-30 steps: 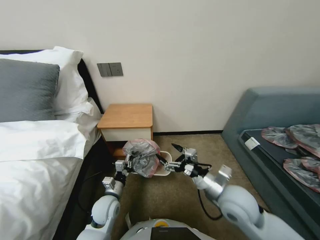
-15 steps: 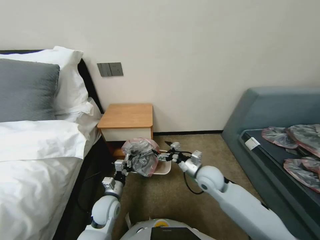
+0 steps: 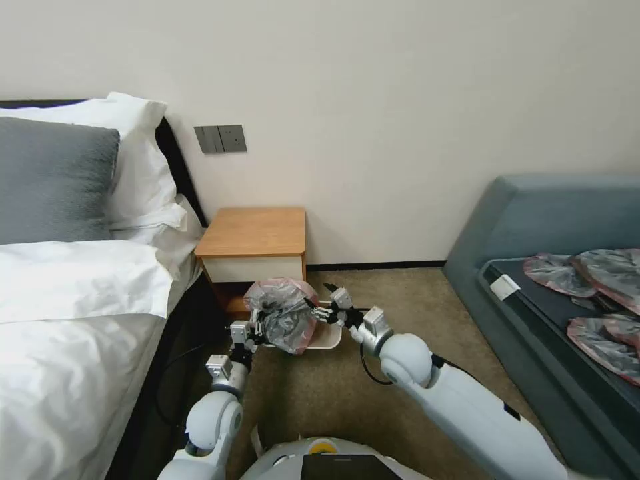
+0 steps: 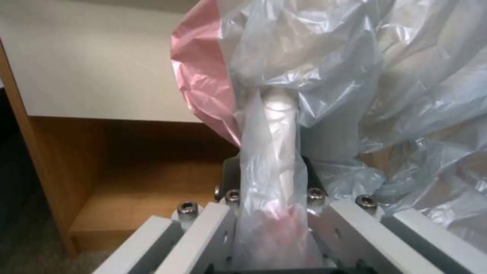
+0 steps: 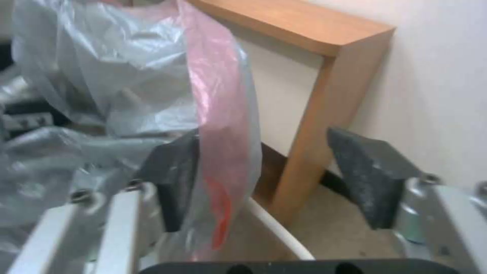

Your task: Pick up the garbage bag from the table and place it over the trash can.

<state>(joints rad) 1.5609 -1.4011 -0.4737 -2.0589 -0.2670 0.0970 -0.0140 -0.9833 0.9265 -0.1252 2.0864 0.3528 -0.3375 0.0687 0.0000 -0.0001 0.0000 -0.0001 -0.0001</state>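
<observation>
Upright, garbage bag (image 3: 283, 320), left hand (image 3: 255, 327) pinching

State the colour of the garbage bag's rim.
Pink-red, on the garbage bag; clearest in the right wrist view.

Left gripper clamped on the bag beside the nightstand

The left gripper (image 4: 271, 228) pinched a twisted strand of the garbage bag (image 4: 325, 76) between its closed fingers (image 4: 203, 236), the grey film billowing up and outward, with its pink rim bulging toward the table (image 4: 101, 160). The table's white drawer front sat above the orange-brown low shelf, one wooden side panel standing at the edge.
</observation>
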